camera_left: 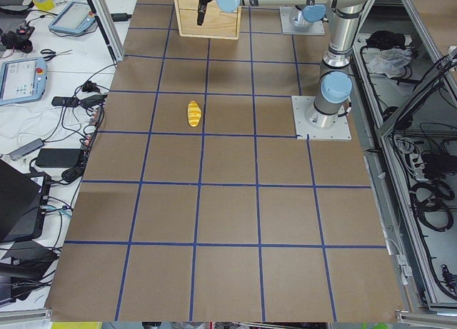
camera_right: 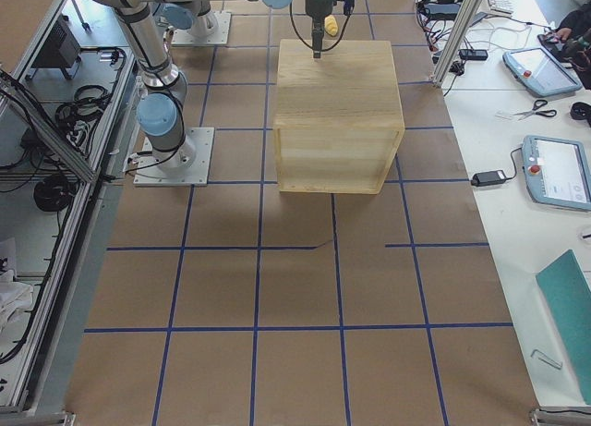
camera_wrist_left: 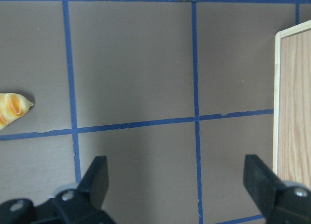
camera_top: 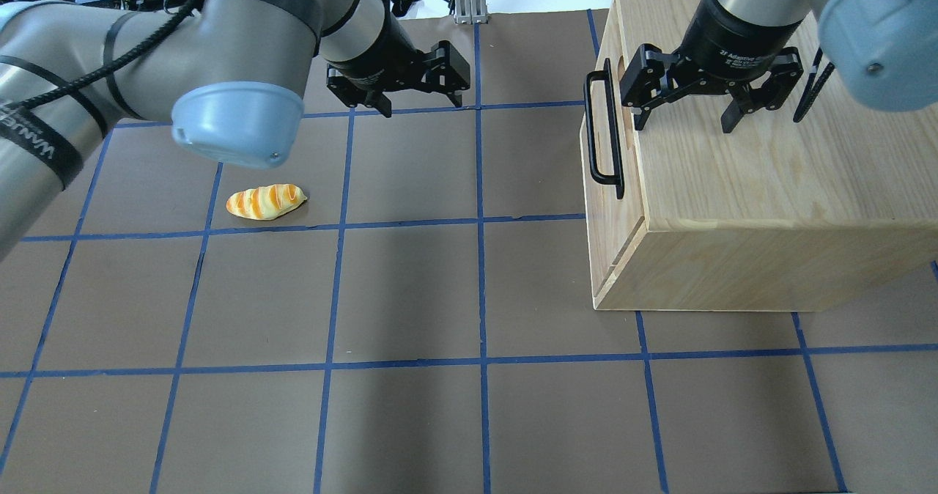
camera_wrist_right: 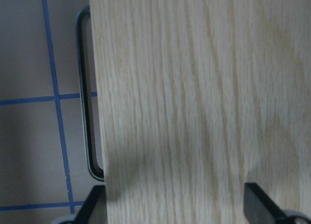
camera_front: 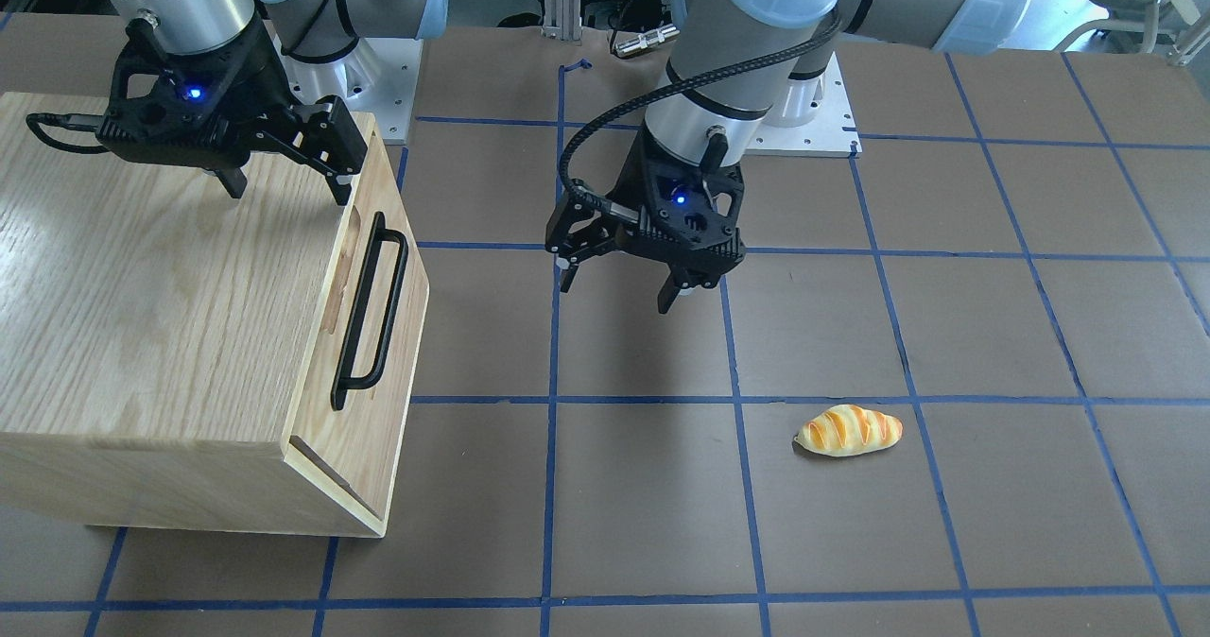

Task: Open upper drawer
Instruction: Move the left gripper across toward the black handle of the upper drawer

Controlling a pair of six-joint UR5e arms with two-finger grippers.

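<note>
Over table [camera_top: 410, 296], left fingers [camera_wrist_left: 97, 180] and right fingers [camera_top: 730, 116] gape wide, empty.

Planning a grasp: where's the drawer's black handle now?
Front-facing view, left half: the black handle sits on the upper drawer front, just below the right gripper, which hovers over the cabinet.

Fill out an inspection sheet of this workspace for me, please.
Surface: brown table with a blue tape grid.
Job's things: upper drawer shut in the oak cabinet, nothing gripping it.
Clutter: one bread roll on the table.
Grippers: left gripper open over bare table; right gripper open above the cabinet top.
Cables: black cable looped at the left wrist.
Surroundings: teach pendant on a side bench.
</note>
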